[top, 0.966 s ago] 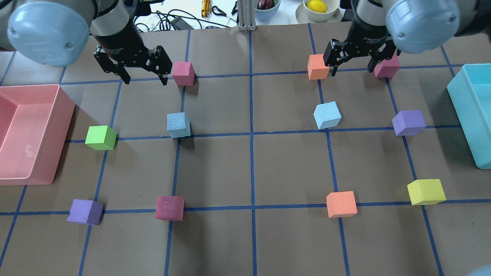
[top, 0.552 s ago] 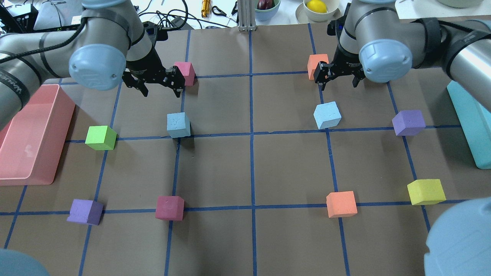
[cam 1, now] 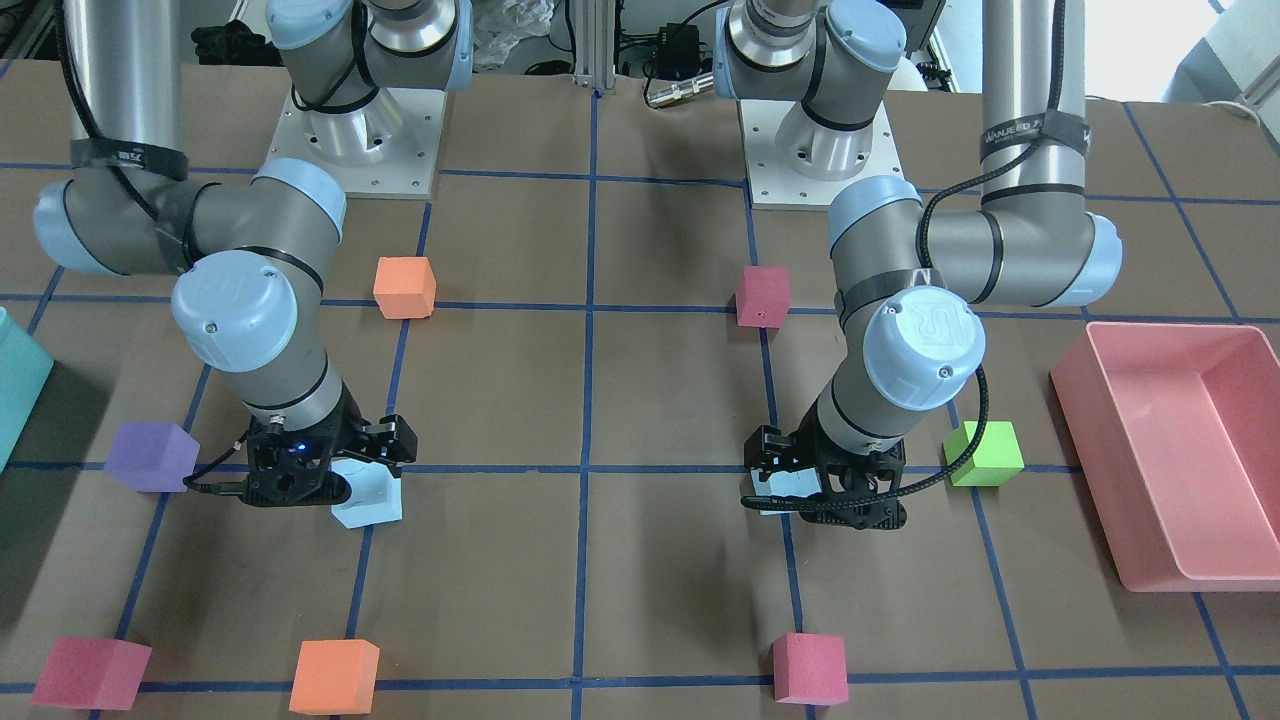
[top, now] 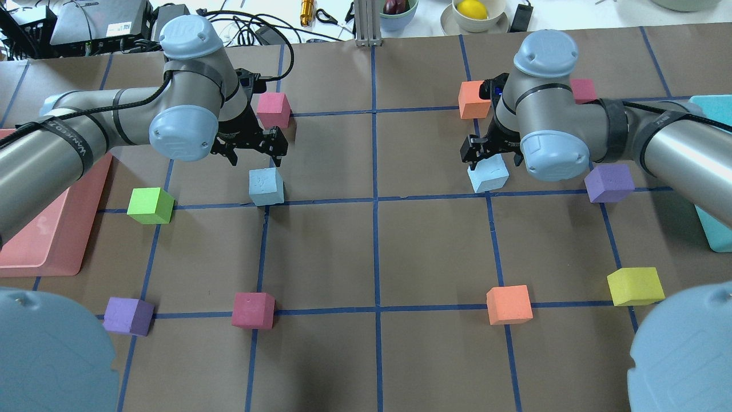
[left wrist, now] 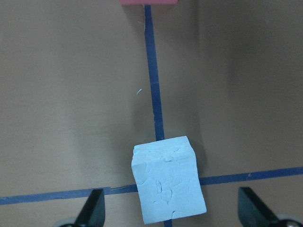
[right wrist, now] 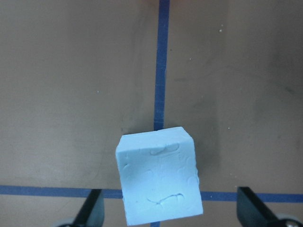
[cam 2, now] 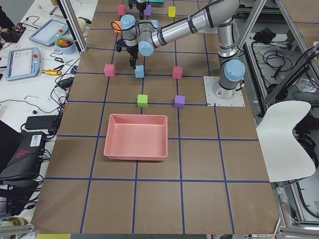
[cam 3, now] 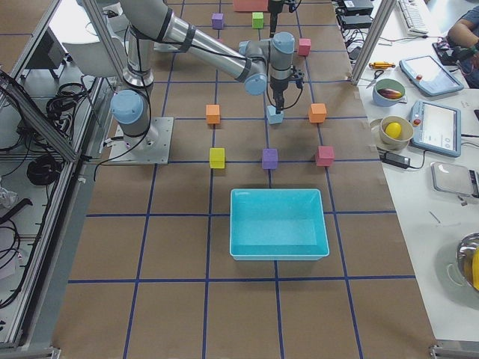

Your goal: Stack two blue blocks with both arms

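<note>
Two pale blue blocks sit on the brown table. The left one (top: 266, 186) is on a tape crossing, and my left gripper (top: 257, 163) hangs open just over its far side. In the left wrist view the block (left wrist: 168, 179) lies between the two fingertips (left wrist: 92, 213). The right block (top: 488, 173) sits turned a little, and my right gripper (top: 492, 165) is open just over it. In the right wrist view that block (right wrist: 158, 177) lies between the fingertips (right wrist: 253, 210). The front view shows both blocks (cam 1: 370, 497) (cam 1: 790, 487) partly hidden by the grippers.
A pink bin (top: 46, 240) stands at the left edge and a teal bin (top: 712, 229) at the right. Other cubes lie around: pink (top: 273, 109), orange (top: 473, 99), green (top: 150, 205), purple (top: 609, 183), yellow (top: 635, 286), orange (top: 509, 305), maroon (top: 253, 310).
Both arms have swung from the far row toward the blue blocks and come lower. Each open gripper now sits over its block. No block has moved.
</note>
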